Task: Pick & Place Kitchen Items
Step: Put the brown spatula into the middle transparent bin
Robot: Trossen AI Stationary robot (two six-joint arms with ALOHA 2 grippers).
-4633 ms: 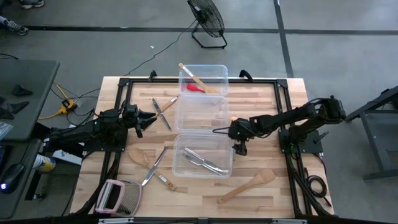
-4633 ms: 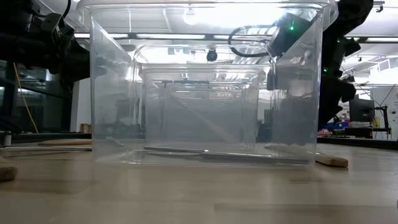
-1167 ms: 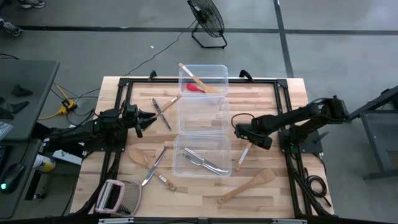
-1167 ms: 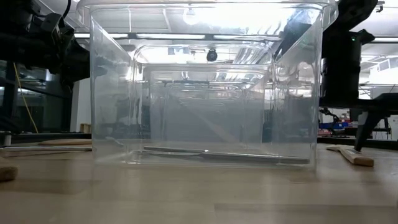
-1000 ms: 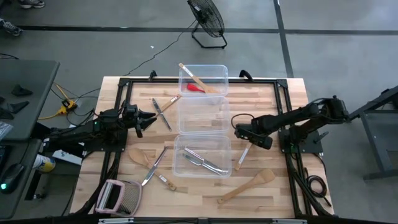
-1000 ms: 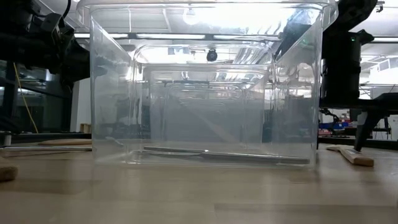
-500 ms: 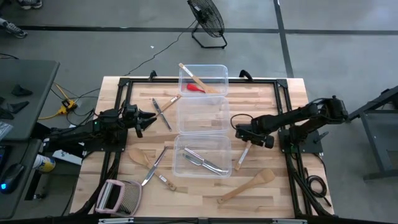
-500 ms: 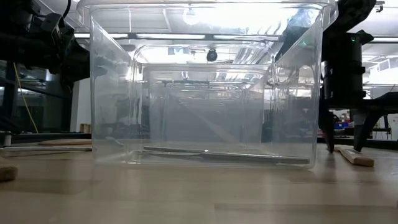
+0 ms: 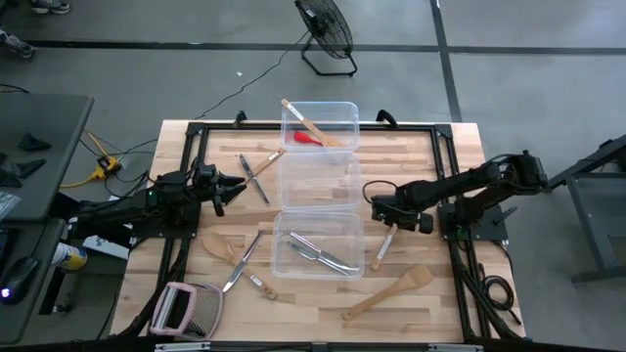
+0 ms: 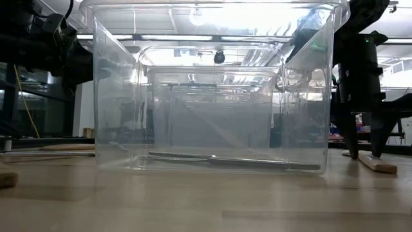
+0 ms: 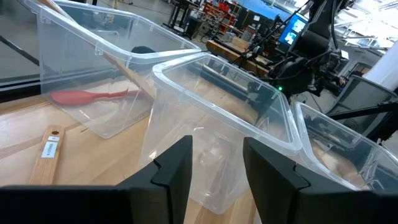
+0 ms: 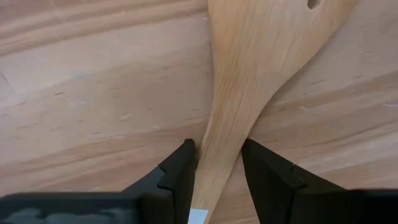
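A small pale wooden spatula (image 9: 380,246) lies flat on the table, right of the near clear tub (image 9: 286,262). My right gripper (image 9: 388,228) stands over the spatula's far end, closing on it. My left gripper (image 9: 235,186) hovers open at the table's left, pointing at the middle tub (image 9: 293,200), with nothing between its fingers (image 11: 176,169). The far tub (image 9: 337,110) holds a red utensil (image 9: 308,139) and a wooden spoon (image 9: 305,122). Silver cutlery (image 9: 318,252) lies in the near tub. My right gripper has the spatula's narrowing neck (image 12: 219,146), just below the blade, between its two fingers (image 12: 180,171). The fingers come from above, pointing down, and lie across the handle. The spatula rests flat on the table (image 10: 376,165).
A larger wooden spatula (image 9: 388,291) lies at the near right. A wooden spoon (image 9: 217,244), table knives (image 9: 242,262) (image 9: 256,176) and a pink-framed grater (image 9: 181,308) lie on the left half. A black frame (image 9: 450,176) edges the table.
My right gripper has come down onto the small spatula and its fingers are closing in on the neck. The spatula stays on the table.
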